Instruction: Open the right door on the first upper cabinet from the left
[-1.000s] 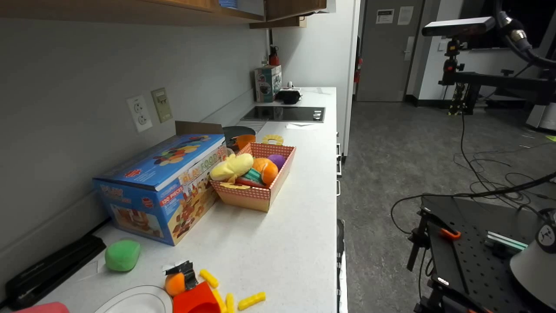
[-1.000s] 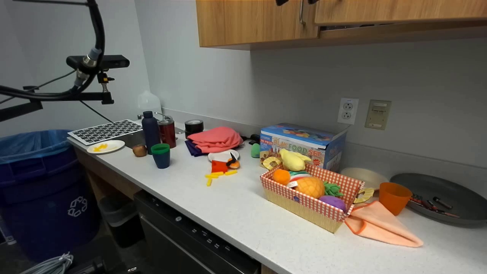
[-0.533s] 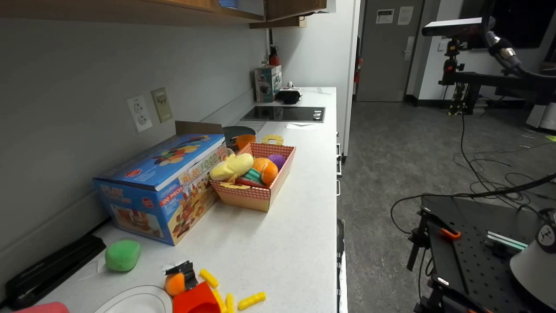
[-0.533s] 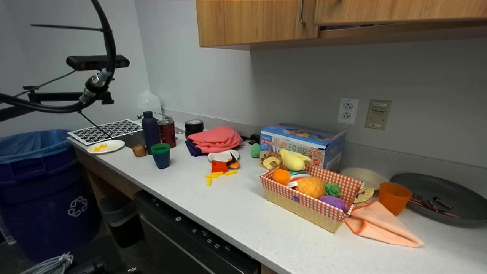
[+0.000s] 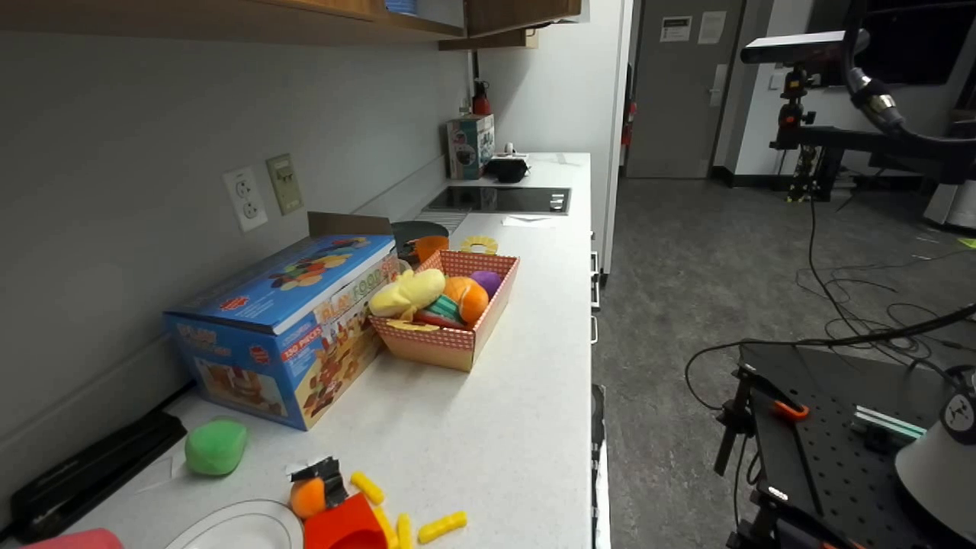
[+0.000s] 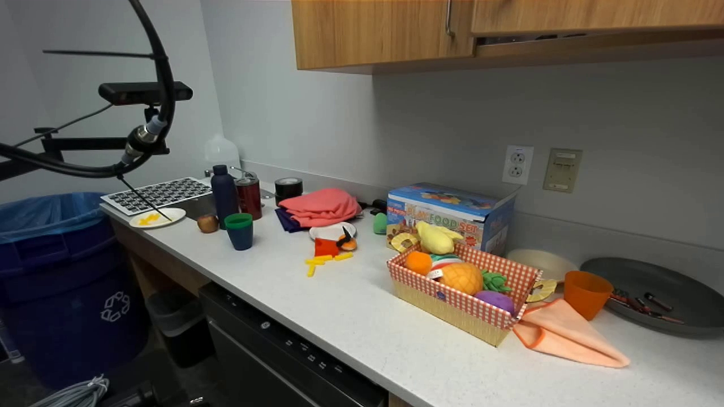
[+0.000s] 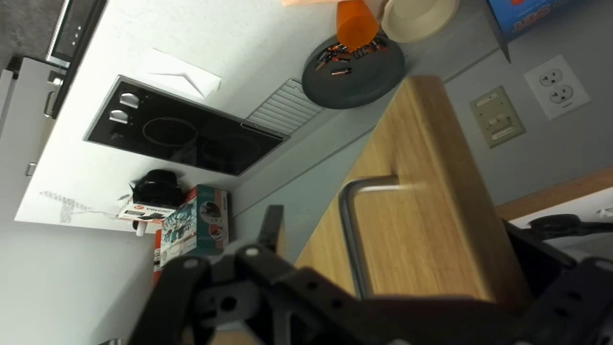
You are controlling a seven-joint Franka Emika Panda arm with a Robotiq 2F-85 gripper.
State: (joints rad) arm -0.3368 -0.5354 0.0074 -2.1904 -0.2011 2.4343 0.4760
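Holds the black two-fingered claw (image 7: 395, 225) spread, gripping nothing, astride the flat, light-brown wooden right door (image 7: 421, 235), ajar on the tan wooden first upper cabinet (image 6: 384, 34), presumably to swing it wider.

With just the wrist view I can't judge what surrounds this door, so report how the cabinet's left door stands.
Observer: In an exterior view, the left door, next to your right door, looks shut.
Operator: Good. Now tell me what stands in front of the blue box, since I get only its corner.
Observer: In both exterior views, a red-checked basket of toy food.
Operator: Last, look inside the first upper cabinet and give me anything I'm missing.
Observer: In an exterior view, something blue shows in there; the frame cuts it off too much to name it.
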